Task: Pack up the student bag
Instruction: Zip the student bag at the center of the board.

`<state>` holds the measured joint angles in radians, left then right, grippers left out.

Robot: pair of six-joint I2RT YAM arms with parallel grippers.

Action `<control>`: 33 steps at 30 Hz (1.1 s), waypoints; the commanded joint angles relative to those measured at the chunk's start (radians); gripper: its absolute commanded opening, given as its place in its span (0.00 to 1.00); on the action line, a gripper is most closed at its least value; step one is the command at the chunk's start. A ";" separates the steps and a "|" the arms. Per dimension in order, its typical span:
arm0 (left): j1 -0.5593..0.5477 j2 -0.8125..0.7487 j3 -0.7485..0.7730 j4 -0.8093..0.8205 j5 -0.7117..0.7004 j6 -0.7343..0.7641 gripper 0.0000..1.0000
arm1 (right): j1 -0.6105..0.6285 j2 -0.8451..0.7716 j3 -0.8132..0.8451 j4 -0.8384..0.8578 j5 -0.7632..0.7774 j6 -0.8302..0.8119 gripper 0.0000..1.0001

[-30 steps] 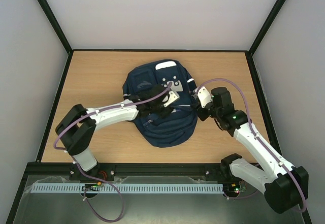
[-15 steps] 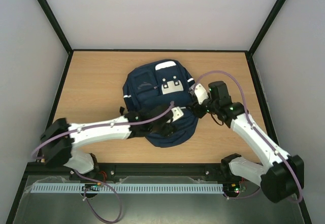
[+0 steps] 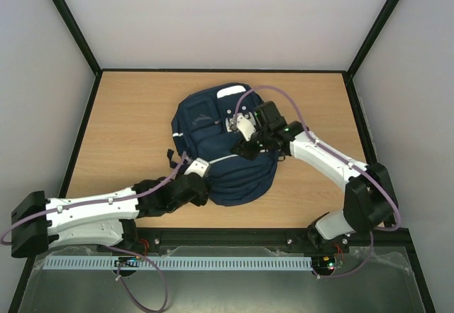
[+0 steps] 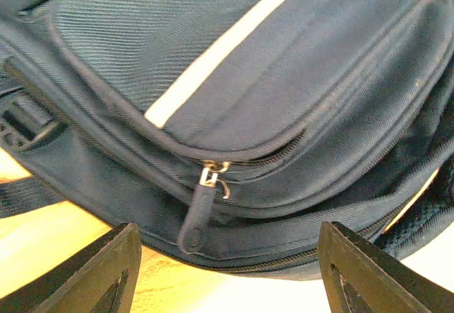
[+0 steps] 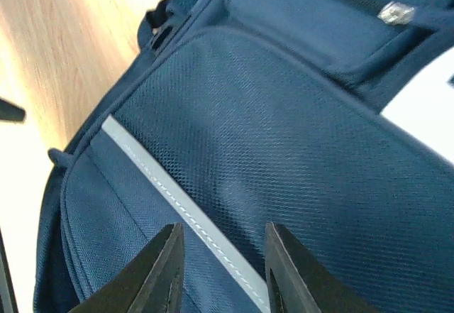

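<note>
The student bag [image 3: 213, 125], navy blue with white stripes and a grey-white buckle patch, lies flat in the middle of the table. My left gripper [image 3: 201, 189] is at the bag's near left edge, open wide and empty. In the left wrist view the bag [image 4: 298, 72] fills most of the frame. A zipper pull [image 4: 194, 215] hangs on its side just beyond my left gripper [image 4: 227, 274]. My right gripper [image 3: 246, 147] hovers over the bag's middle, open and empty. In the right wrist view my right gripper [image 5: 221, 274] straddles a white stripe [image 5: 170, 203] on the bag [image 5: 298, 164].
The wooden table [image 3: 128, 121] is bounded by black frame posts and pale walls at the left, back and right. A dark strap with a buckle [image 3: 173, 158] sticks out at the bag's left side. The black rail [image 3: 227, 235] runs along the near edge.
My left arm pulled back from over the bag to its near left edge. My right arm swung left, from beside the bag's right side to over its middle.
</note>
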<state>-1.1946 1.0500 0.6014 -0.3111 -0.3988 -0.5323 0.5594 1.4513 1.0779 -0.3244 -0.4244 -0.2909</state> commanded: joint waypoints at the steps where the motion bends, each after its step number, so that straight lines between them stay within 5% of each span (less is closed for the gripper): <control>1: 0.013 -0.074 -0.032 -0.053 -0.084 -0.116 0.70 | 0.034 0.058 -0.055 0.026 0.105 0.011 0.32; 12: 0.093 -0.175 -0.187 0.141 0.142 -0.089 0.64 | 0.034 0.136 -0.092 0.020 0.131 0.016 0.31; 33: 0.210 -0.061 -0.183 0.233 0.284 -0.014 0.42 | 0.034 0.175 -0.092 0.001 0.129 -0.015 0.33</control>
<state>-0.9894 0.9710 0.4194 -0.1123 -0.1299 -0.5488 0.5968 1.5650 1.0161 -0.2722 -0.3389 -0.2924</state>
